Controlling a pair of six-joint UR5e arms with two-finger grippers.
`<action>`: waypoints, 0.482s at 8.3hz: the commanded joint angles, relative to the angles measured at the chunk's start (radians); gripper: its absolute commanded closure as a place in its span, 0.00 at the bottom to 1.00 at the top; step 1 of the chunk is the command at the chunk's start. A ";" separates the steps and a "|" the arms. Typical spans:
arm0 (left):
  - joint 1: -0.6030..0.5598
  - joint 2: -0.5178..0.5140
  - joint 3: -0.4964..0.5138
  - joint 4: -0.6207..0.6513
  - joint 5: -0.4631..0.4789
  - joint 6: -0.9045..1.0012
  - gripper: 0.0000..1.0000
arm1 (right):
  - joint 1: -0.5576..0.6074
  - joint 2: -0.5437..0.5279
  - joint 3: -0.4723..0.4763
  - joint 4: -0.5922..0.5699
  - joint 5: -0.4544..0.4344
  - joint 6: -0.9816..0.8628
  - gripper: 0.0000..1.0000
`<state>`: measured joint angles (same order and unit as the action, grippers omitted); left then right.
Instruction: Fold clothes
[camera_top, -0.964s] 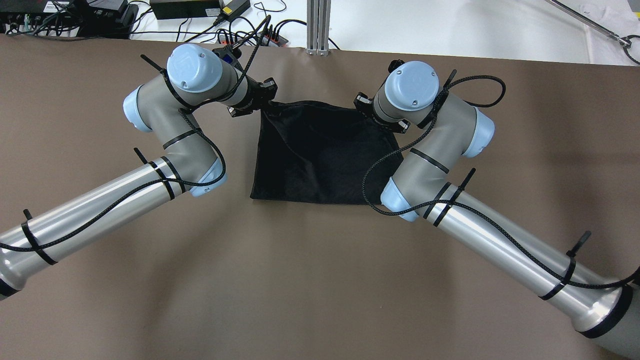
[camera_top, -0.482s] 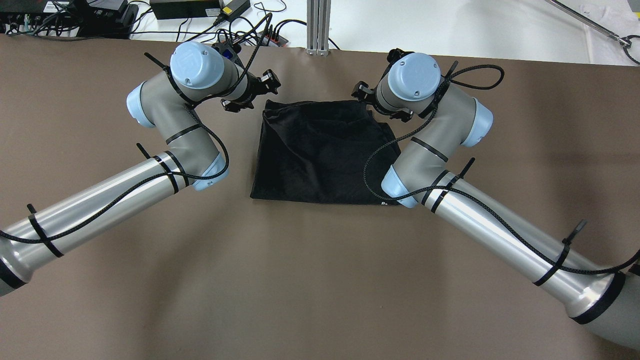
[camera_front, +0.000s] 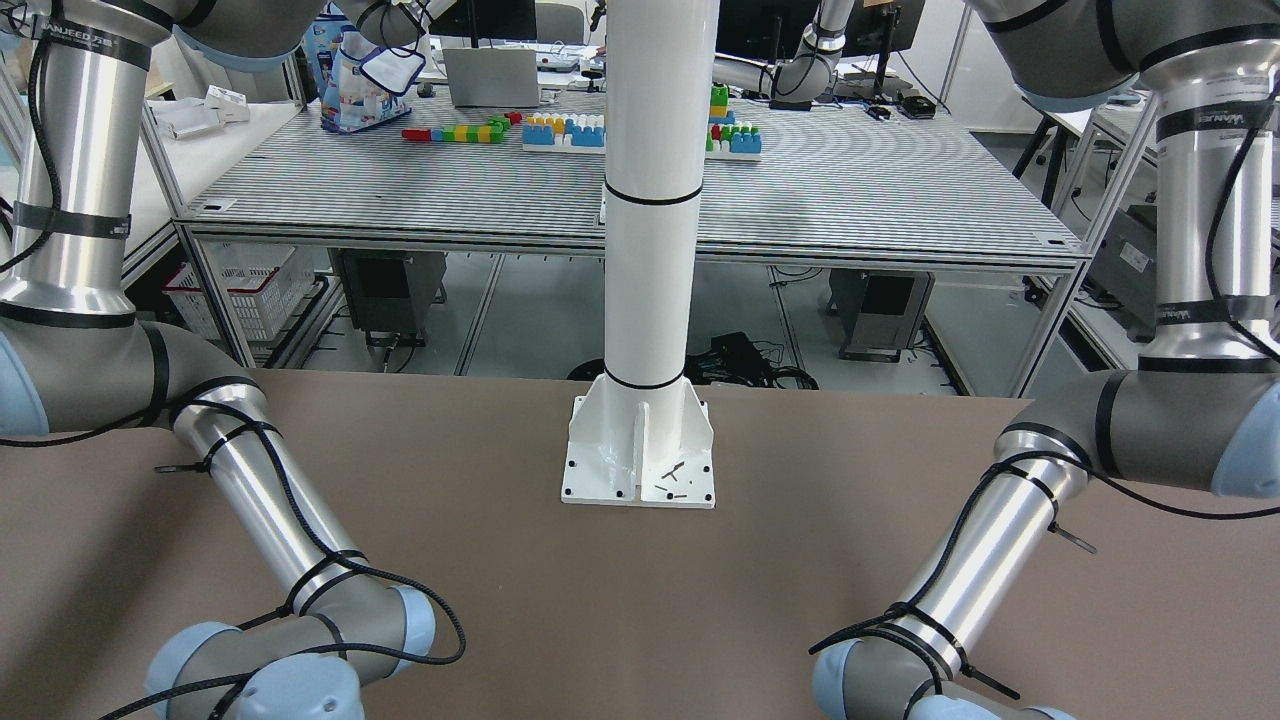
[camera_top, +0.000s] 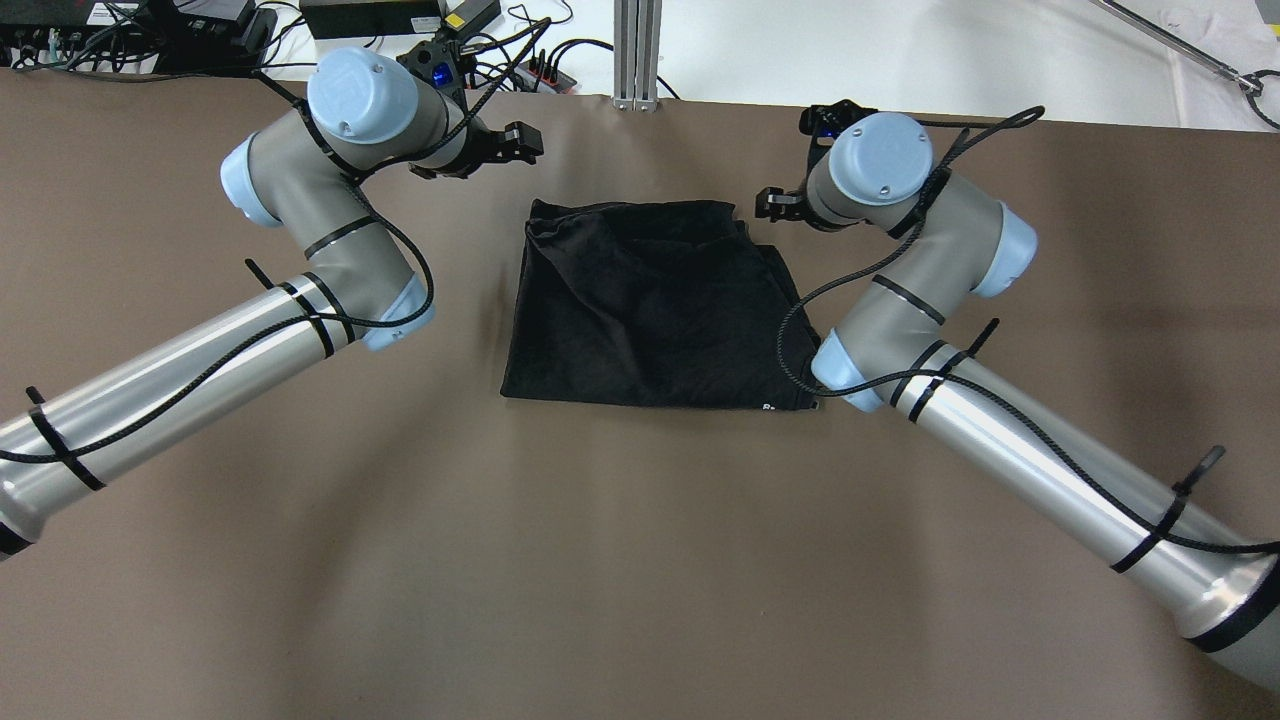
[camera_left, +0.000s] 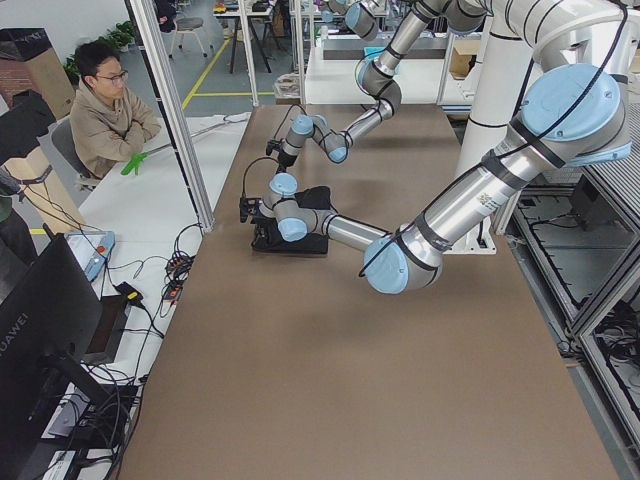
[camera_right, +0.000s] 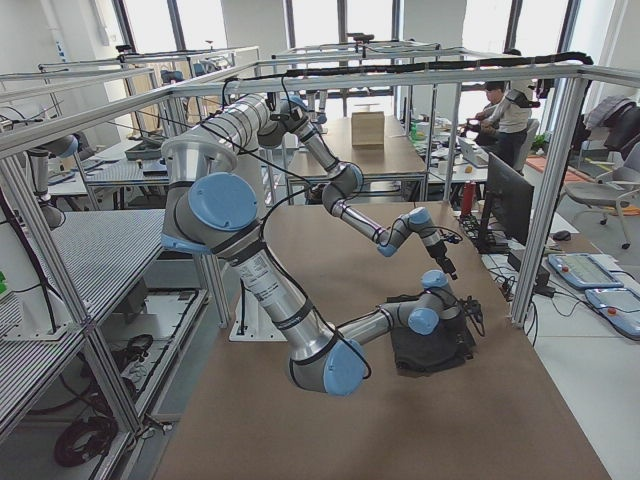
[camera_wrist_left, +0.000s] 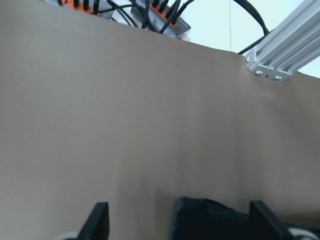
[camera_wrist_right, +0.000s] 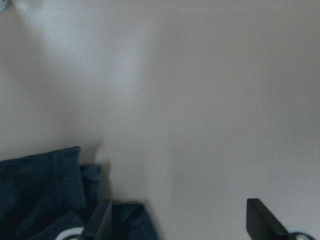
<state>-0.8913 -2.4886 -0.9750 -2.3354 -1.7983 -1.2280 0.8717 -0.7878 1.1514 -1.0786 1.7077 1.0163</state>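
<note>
A black garment (camera_top: 650, 305) lies folded in a rough square on the brown table (camera_top: 600, 560). It also shows in the exterior left view (camera_left: 300, 228) and the exterior right view (camera_right: 435, 352). My left gripper (camera_top: 518, 143) is open and empty, above the bare table just beyond the garment's far left corner. In its wrist view (camera_wrist_left: 180, 222) the jaws stand wide apart with that corner (camera_wrist_left: 210, 220) below them. My right gripper (camera_top: 772, 204) is open and empty, just off the far right corner. Its wrist view (camera_wrist_right: 177, 220) shows the garment's edge (camera_wrist_right: 45, 190) at lower left.
Power supplies and cables (camera_top: 380, 20) and an aluminium post (camera_top: 637, 55) sit just past the table's far edge. The white column's base (camera_front: 640, 450) is bolted to the table on the robot's side. A person (camera_left: 105, 110) sits beyond the far edge.
Both grippers were at the garment's far corners, came off them and moved outward and toward the far edge. The garment now lies flat on its own.
</note>
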 joint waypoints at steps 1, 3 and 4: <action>-0.127 0.116 -0.054 0.041 0.026 0.508 0.00 | 0.131 -0.111 0.001 -0.003 -0.003 -0.499 0.06; -0.194 0.312 -0.158 0.018 0.135 0.806 0.00 | 0.252 -0.247 0.005 0.049 -0.002 -0.756 0.06; -0.221 0.458 -0.228 -0.046 0.205 0.887 0.00 | 0.313 -0.348 0.007 0.147 -0.003 -0.868 0.06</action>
<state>-1.0519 -2.2554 -1.0922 -2.3111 -1.7053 -0.5592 1.0714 -0.9753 1.1553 -1.0521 1.7055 0.3849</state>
